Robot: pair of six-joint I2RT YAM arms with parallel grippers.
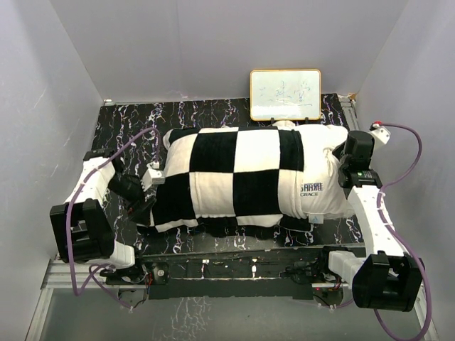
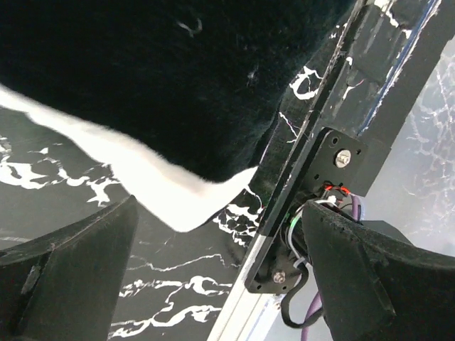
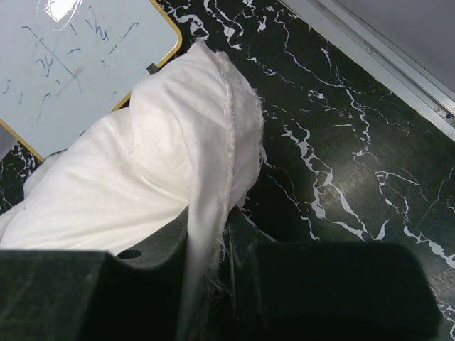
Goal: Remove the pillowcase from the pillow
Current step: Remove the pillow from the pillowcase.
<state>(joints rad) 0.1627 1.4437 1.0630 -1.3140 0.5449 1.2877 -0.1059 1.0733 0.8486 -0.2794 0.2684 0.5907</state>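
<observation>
**Top view.** The soft plush pillowcase of black and cream checkerboard squares [image 1: 234,177] lies across the middle of the frame on the black, white-veined table [image 1: 213,245]. It covers most of the plump plain white pillow [image 1: 323,174], whose bare end, with a small printed logo [image 1: 311,189], protrudes at centre right.

**Right wrist view.** The right gripper [image 3: 220,284] is clamped narrowly on the pillow's sewn seam [image 3: 227,128], a pinched white fold rising from between the fingers. This hold presumably anchors the cushion so that the cover can be drawn off toward the left.

**Left wrist view.** The left gripper [image 2: 213,284] is spread to its widest and holds nothing. It sits at centre left of the top view. A cream corner of the cover lies just above the gap between its fingers and is probably the next part to be seized.

**Materials.** The cover looks thick, furry and limp. The cushion cloth looks thin and creased, and it is frayed along the seam. A gold-framed whiteboard [image 1: 284,94] stands behind, at upper centre.
</observation>
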